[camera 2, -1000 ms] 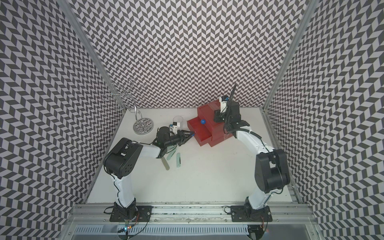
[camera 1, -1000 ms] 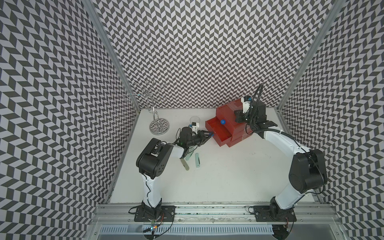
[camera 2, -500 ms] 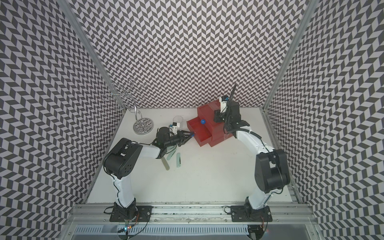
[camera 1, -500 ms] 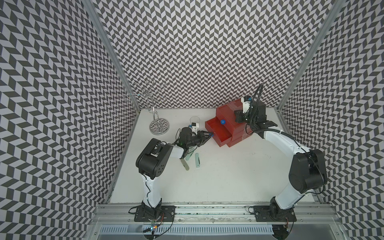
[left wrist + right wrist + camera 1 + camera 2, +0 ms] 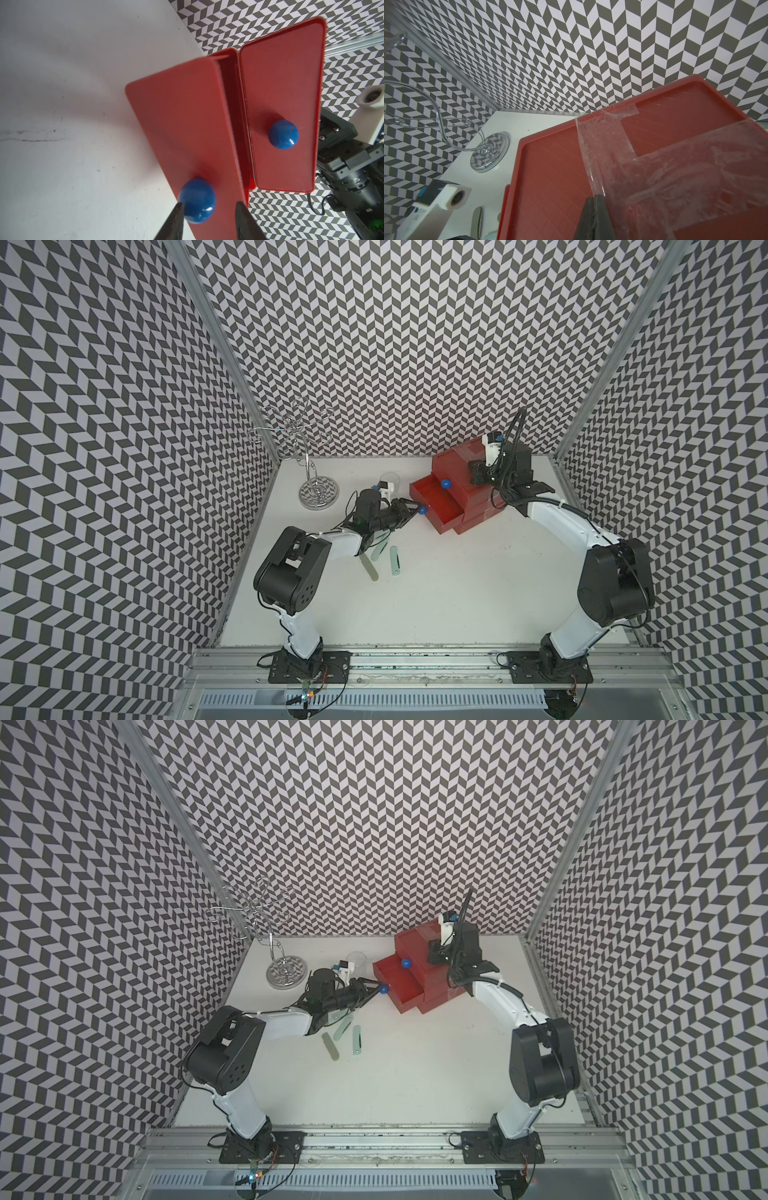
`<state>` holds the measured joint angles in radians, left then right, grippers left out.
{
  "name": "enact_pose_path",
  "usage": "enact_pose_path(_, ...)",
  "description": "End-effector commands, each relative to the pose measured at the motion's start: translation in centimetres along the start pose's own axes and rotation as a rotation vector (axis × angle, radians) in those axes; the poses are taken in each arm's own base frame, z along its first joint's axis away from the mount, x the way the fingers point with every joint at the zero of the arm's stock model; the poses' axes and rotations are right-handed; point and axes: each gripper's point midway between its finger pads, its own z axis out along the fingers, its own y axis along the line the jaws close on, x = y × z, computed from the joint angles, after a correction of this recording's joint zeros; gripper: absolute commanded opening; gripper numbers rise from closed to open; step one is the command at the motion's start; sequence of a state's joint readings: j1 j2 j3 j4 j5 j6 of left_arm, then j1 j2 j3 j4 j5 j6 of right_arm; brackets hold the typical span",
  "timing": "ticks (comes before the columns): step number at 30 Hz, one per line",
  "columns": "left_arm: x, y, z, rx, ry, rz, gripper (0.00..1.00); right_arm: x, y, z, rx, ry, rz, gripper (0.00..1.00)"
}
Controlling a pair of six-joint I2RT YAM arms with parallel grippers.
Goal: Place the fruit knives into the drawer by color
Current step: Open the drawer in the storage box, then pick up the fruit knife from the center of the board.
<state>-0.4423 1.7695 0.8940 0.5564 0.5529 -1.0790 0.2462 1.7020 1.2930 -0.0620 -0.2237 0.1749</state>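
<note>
The red drawer (image 5: pixel 456 467) box stands at the back right, its lower drawer pulled out toward the left arm. My left gripper (image 5: pixel 208 204) is open around the blue knob (image 5: pixel 197 200) of the pulled-out drawer (image 5: pixel 446 512); one finger touches the knob, the other stands clear of it. My right gripper (image 5: pixel 595 196) is shut, with its tips pressed on the box's taped top. At least four fruit knives lie on the table by the left arm: two grey-olive ones (image 5: pixel 370 569) and two pale mint ones (image 5: pixel 380 549) (image 5: pixel 395 561). No knife shows inside the drawers.
A clear plastic cup (image 5: pixel 390 480) stands just behind the left wrist. A chrome wire stand (image 5: pixel 318 494) on a round base sits at the back left. The white table (image 5: pixel 457 597) runs toward the front rail.
The left jaws have widened, leaving a gap on one side of the knob. The left arm has drawn back a little; the right arm and the drawers stay where they were.
</note>
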Motion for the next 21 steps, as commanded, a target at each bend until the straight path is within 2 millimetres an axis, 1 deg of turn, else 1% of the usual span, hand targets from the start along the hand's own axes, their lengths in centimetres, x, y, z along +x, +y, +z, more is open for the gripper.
enact_pose_path(1, -0.2, 0.5, -1.6, -0.094, -0.018, 0.055, 0.43, 18.6, -3.9, 0.9, 0.121, 0.561, 0.156, 0.0)
enact_pose_path(4, -0.3, 0.9, -3.3, -0.196, -0.031, 0.083, 0.43, 18.5, -3.9, 0.9, 0.12, 0.558, 0.156, 0.0)
enact_pose_path(6, -0.5, 1.0, -4.8, -0.274, -0.047, 0.104, 0.44, 18.4, -3.8, 0.8, 0.119, 0.554, 0.154, 0.0)
enact_pose_path(7, -0.5, 1.3, -5.5, -0.315, -0.053, 0.107, 0.46, 18.4, -3.7, 0.8, 0.118, 0.554, 0.153, 0.0)
enact_pose_path(9, -0.6, 1.9, -7.1, -0.404, -0.066, 0.114, 0.46, 18.4, -3.6, 0.9, 0.116, 0.552, 0.153, 0.0)
enact_pose_path(10, -0.5, 2.5, -7.8, -0.445, -0.068, 0.106, 0.49, 18.3, -3.6, 0.9, 0.114, 0.552, 0.153, 0.0)
enact_pose_path(15, -0.3, 5.9, -10.9, -0.648, -0.079, 0.073, 0.5, 18.5, -3.4, 0.9, 0.108, 0.555, 0.151, 0.0)
enact_pose_path(16, -0.5, 6.7, -11.4, -0.686, -0.081, 0.066, 0.53, 18.5, -3.3, 0.9, 0.104, 0.553, 0.15, 0.0)
enact_pose_path(17, -0.6, 7.4, -11.9, -0.721, -0.082, 0.059, 0.54, 18.5, -3.2, 0.9, 0.102, 0.554, 0.151, 0.0)
enact_pose_path(19, -1.3, 8.5, -12.3, -0.779, -0.075, 0.055, 0.6, 18.6, -3.1, 1.0, 0.098, 0.555, 0.148, 0.0)
enact_pose_path(20, -1.8, 8.9, -12.4, -0.807, -0.071, 0.058, 0.61, 18.5, -3.1, 0.9, 0.098, 0.555, 0.148, 0.0)
enact_pose_path(21, -2.3, 9.1, -12.3, -0.823, -0.068, 0.065, 0.64, 18.5, -3.2, 0.9, 0.098, 0.555, 0.147, 0.0)
